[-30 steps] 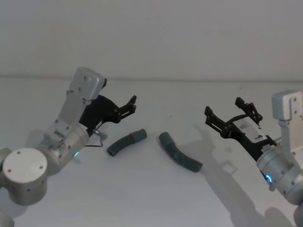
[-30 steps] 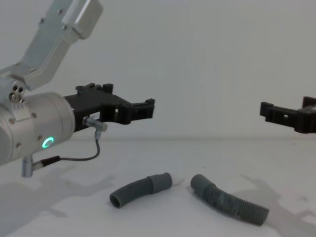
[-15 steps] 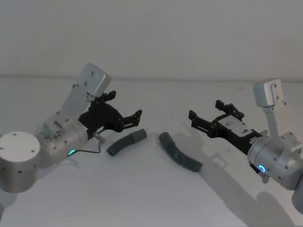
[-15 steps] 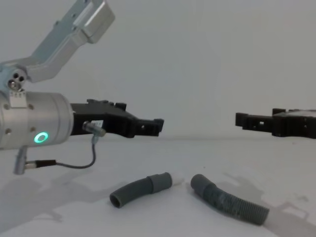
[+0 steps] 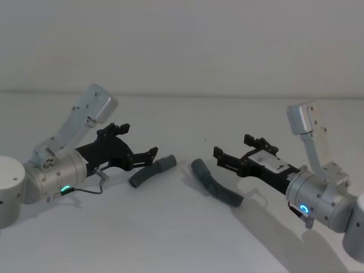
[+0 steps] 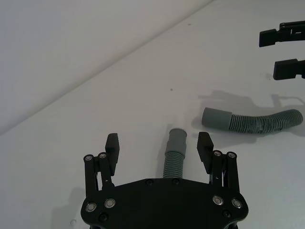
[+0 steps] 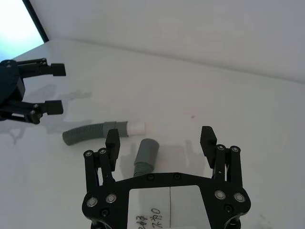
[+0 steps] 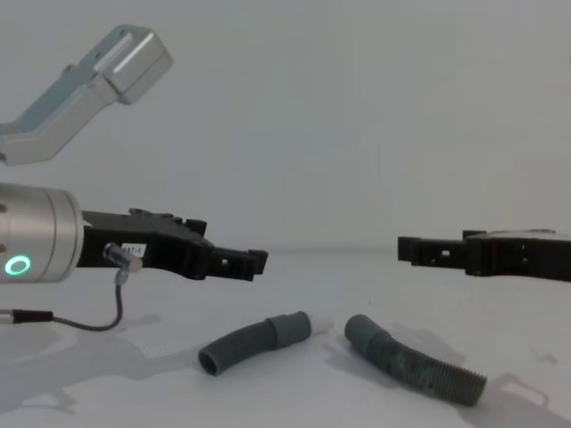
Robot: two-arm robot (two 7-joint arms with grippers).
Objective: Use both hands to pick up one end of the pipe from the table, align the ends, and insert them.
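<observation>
A plain white counter (image 5: 170,239) runs back to a bare white wall. The two hose pieces lie mid-counter, cuffs turned inward, near each other but apart. The left hose (image 5: 149,173) lies on a diagonal. Its open corrugated end is toward the robot and to the left, and its cuff (image 5: 166,162) with the white tip (image 7: 137,127) points away and to the right. The right hose (image 5: 218,186) slants the other way, with its plain cuff (image 5: 198,166) toward the centre and its tail running right and toward the robot.

I have the left claw (image 5: 151,157) hovering just beside the left hose, fingers (image 6: 112,143) spread and holding nothing. The right claw (image 5: 218,157) hangs above the right hose, likewise spread and empty. In each wrist view the hose runs lengthwise between the fingers. So I judge each claw is lined up to close across its hose's width, behind the cuff, leaving the ends free to meet.
</observation>
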